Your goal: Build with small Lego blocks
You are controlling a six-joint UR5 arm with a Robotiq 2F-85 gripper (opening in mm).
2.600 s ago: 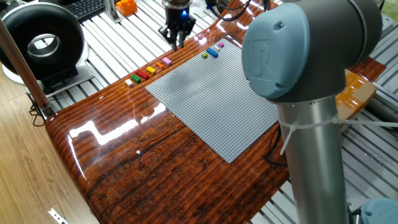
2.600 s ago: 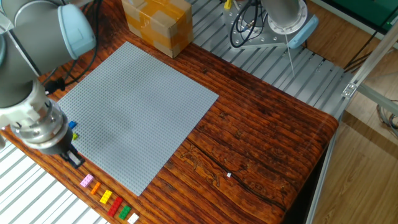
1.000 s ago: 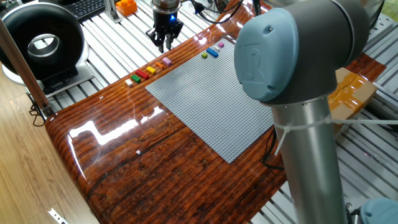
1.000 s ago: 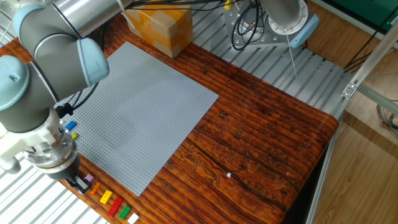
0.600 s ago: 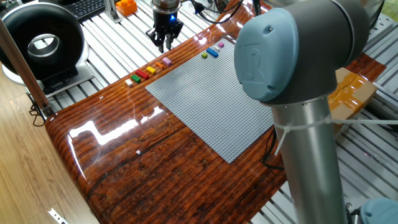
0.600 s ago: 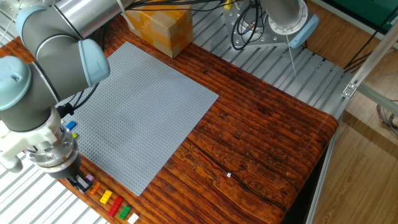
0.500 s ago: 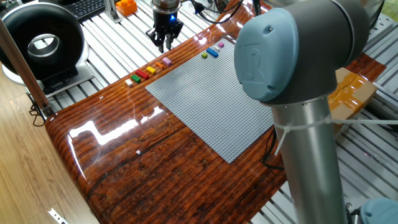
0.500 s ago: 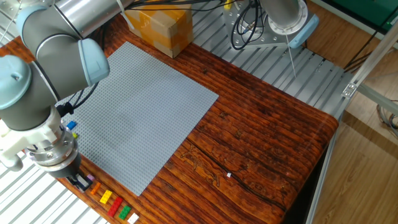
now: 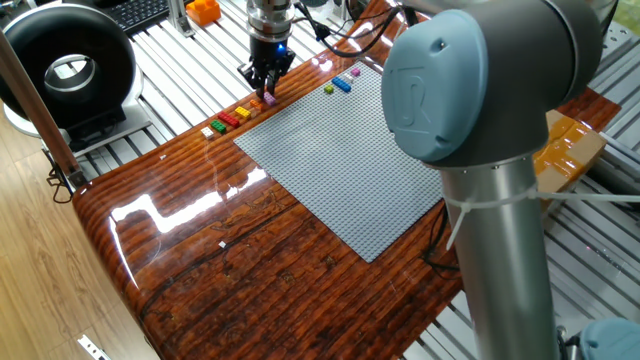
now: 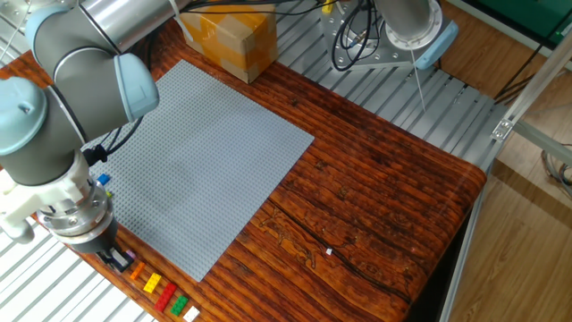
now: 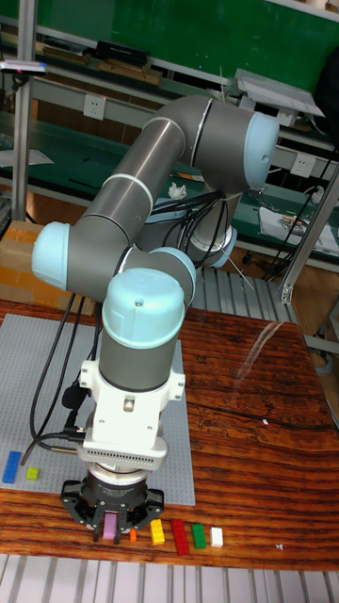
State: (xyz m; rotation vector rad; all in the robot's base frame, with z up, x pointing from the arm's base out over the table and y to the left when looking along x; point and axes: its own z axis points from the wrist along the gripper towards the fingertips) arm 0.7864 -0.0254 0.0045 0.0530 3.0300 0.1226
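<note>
Between the tool's (image 11: 112,528) clenched fingers sits the pink Lego block (image 11: 112,526), beside the brick row (image 11: 185,536)

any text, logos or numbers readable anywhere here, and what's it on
"R": embossed mark on the pale blue round joint cap of the grey robot arm, only roughly legible in one fixed view.
Tiny pale tag at the bottom-left floor edge: too small to read.
Yellow-taped cardboard box: no legible print.
Large grey studded baseplate and small coloured Lego blocks: no text.
</note>
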